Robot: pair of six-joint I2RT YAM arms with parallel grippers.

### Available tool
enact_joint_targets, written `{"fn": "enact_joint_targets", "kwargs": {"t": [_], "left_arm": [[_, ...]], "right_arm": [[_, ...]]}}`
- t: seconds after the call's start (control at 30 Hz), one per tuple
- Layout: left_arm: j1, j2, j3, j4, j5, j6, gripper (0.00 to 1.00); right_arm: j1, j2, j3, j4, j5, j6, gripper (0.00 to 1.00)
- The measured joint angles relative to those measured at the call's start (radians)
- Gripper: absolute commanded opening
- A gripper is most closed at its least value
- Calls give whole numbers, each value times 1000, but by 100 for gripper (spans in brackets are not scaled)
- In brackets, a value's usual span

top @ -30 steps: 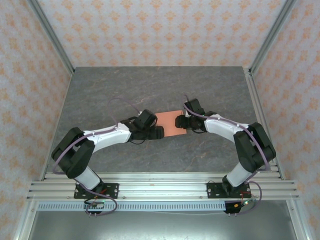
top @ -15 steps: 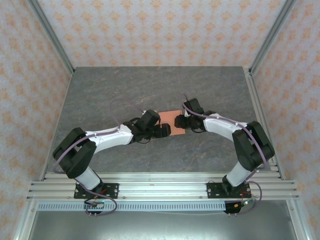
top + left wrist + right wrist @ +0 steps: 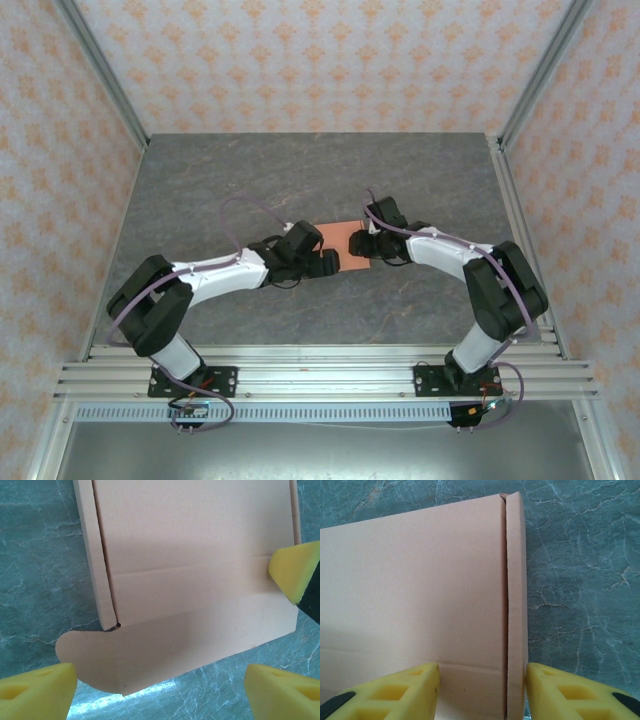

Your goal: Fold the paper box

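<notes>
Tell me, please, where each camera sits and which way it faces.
Top external: above and behind the bases, looking down at the table; both arms, left gripper and right gripper at the paper box.
Left wrist: on that wrist, down onto the box's rounded flap; own yellow fingers.
Right wrist: on that wrist, down onto the box's edge; own yellow fingers.
Shared: all see the box.

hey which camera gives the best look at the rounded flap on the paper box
The left wrist view: the rounded flap of the paper box shows large, curved edge plain. The right wrist view gives a flat panel and a narrow side strip; the top view, a small, distant orange patch.
</notes>
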Motion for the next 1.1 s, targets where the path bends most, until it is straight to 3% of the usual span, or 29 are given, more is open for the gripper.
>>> {"fn": "enact_joint_targets", "kwargs": {"t": [1.1], "left_arm": [[0, 80, 60, -23, 21, 7, 89]], "right_arm": [[0, 24, 13, 19, -22, 0, 46]]}}
